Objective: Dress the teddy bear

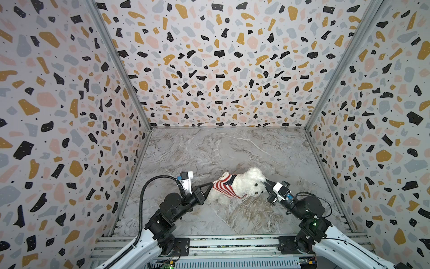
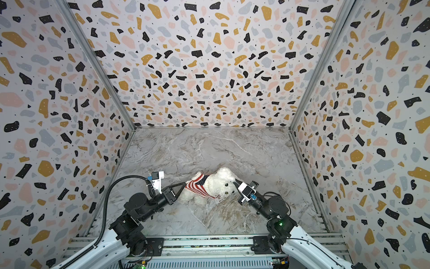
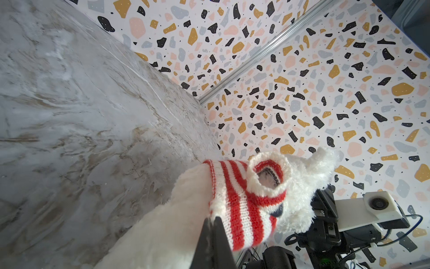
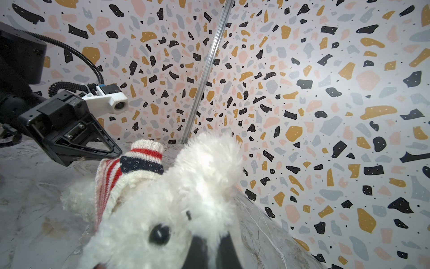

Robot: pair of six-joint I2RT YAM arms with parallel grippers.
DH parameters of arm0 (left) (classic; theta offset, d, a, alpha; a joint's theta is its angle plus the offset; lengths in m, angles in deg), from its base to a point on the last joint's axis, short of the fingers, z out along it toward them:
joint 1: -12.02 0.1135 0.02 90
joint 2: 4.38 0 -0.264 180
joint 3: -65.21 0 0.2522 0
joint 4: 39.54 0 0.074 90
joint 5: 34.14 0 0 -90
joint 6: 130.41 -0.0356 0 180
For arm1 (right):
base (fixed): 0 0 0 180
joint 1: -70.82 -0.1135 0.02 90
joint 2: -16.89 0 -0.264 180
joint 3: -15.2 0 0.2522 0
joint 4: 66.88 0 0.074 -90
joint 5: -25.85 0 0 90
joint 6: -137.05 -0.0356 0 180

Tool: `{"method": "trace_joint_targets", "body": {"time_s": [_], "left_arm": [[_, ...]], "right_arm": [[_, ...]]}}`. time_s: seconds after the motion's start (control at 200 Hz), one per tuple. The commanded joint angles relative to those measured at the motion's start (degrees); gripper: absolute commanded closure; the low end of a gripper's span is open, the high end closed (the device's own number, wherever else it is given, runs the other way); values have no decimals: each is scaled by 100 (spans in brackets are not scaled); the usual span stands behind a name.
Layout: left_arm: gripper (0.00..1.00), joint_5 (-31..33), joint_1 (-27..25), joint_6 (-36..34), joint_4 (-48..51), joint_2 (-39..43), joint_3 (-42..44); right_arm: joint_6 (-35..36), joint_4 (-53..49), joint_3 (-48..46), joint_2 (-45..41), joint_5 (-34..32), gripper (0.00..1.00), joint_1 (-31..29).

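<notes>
The left gripper [image 3: 213, 219] is clamped on the hem of the striped sweater [image 1: 223, 185]. The right gripper [image 4: 209, 242] is clamped on the teddy bear [image 1: 247, 184], at its head. The bear's body is tucked inside the sweater, at the lower middle of both top views.

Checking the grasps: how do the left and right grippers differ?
The left gripper is shut on the striped edge of the sweater. The right gripper is shut on the bear, on head fur beside an eye. The left gripper comes in at the body end, the right gripper at the face. Both are closed, with the bear between them.
</notes>
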Motion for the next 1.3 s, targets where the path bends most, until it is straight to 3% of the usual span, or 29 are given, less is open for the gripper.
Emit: {"method": "trace_joint_targets", "body": {"time_s": [0.0, 0.41, 0.596, 0.831, 0.921, 1.021, 1.151, 1.211, 1.297], "left_arm": [[100, 370, 0, -256, 317, 153, 46], [100, 549, 105, -328, 227, 133, 471], [100, 202, 106, -418, -135, -26, 438], [100, -248, 106, -838, -243, 59, 252], [100, -231, 106, -1168, 178, 161, 12], [76, -64, 106, -1612, 991, 279, -350], [64, 301, 106, -2101, 1984, 399, -851], [64, 278, 106, -2267, 2164, 408, -1034], [80, 43, 106, -2427, 2319, 298, -1279]], "right_arm": [[-217, 239, 291, -105, -461, 100, 41], [-637, 399, 339, -201, -112, 100, 187], [-669, 456, 340, -67, 190, 100, 187], [-263, 222, 413, 143, 1066, 100, 182], [160, 66, 424, 148, 1315, 100, 187], [625, -30, 442, 121, 1451, 100, 224], [804, 239, 502, 292, 2026, 100, 553], [912, 259, 597, 464, 2377, 100, 640], [1069, 138, 806, 730, 2763, 100, 678]]}}
